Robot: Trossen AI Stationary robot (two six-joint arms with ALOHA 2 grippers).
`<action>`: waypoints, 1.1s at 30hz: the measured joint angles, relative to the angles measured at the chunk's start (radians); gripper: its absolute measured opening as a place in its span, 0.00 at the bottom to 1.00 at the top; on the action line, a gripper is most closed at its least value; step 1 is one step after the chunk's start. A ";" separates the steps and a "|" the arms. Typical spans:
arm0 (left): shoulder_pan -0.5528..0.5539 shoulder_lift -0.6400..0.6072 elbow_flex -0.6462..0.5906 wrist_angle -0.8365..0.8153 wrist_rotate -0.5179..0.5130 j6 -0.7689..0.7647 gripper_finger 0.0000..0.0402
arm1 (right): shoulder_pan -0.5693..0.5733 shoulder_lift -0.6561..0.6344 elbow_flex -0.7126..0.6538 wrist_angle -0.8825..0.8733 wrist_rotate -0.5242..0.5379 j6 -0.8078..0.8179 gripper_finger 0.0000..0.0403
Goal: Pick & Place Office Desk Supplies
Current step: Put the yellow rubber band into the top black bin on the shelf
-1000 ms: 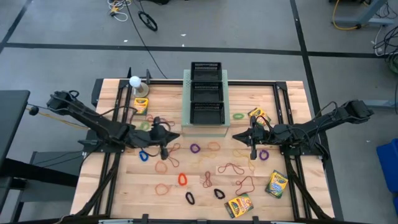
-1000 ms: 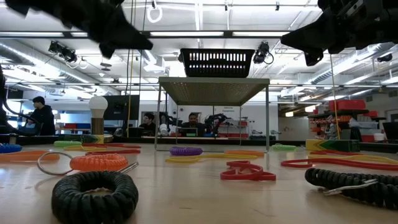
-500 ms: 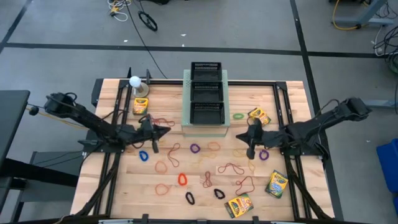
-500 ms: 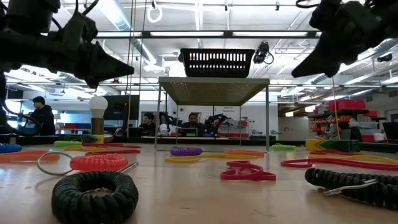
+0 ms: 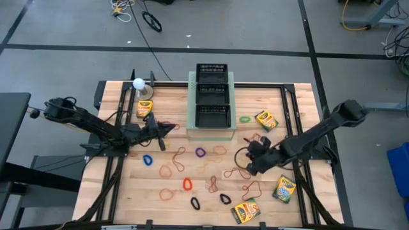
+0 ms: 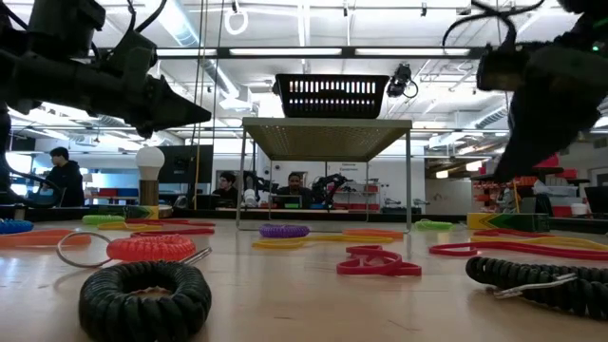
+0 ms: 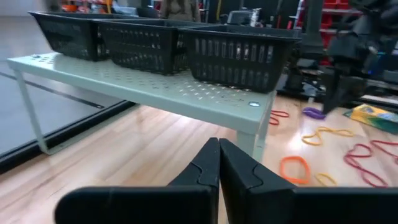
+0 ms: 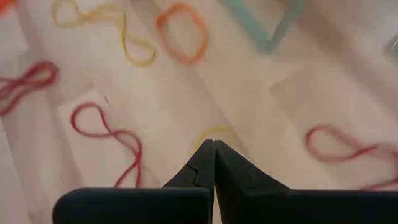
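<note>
Thin rubber-band loops [image 5: 200, 153] in red, orange, purple, blue and black lie scattered flat on the wooden table. Crayon boxes lie at the far left [image 5: 145, 108], at the far right [image 5: 265, 119] and near the front right [image 5: 245, 211]. Three black mesh trays [image 5: 212, 92] stand on a pale-green perforated stand [image 7: 186, 93]. My left gripper [image 5: 170, 126] is shut and points level at the stand, holding nothing. My right gripper [image 5: 249, 167] is shut and slants down above a yellow loop [image 8: 214, 132], clear of the table in the low view [image 6: 498, 177].
A white ball on a stand [image 5: 138, 84] sits at the far left corner. Black rails [image 5: 289, 102] run along the table's sides. In the low view a black coiled loop [image 6: 144, 299] and an orange one [image 6: 150, 248] lie near the front edge.
My left gripper has tipped up slightly to point level at the pale-green stand, ending nearer the far edge. My right gripper has moved toward the near edge and tipped downward over the loops. Both stayed shut. No loop or box has moved.
</note>
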 joint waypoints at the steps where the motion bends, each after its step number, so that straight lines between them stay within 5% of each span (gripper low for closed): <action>1: 0.000 0.000 0.000 0.001 -0.012 0.008 0.01 | 0.000 0.025 0.013 -0.014 -0.030 0.025 0.02; 7: 0.000 0.000 0.000 0.013 -0.031 0.010 0.07 | 0.009 0.096 0.048 -0.214 -0.165 0.164 0.15; 16: -0.002 0.000 0.000 0.007 -0.031 0.025 0.09 | -0.011 0.101 -0.002 -0.109 -0.189 0.224 0.36; 33: -0.002 0.000 0.000 0.007 -0.031 0.002 0.09 | -0.018 0.174 0.035 -0.084 -0.191 0.071 0.01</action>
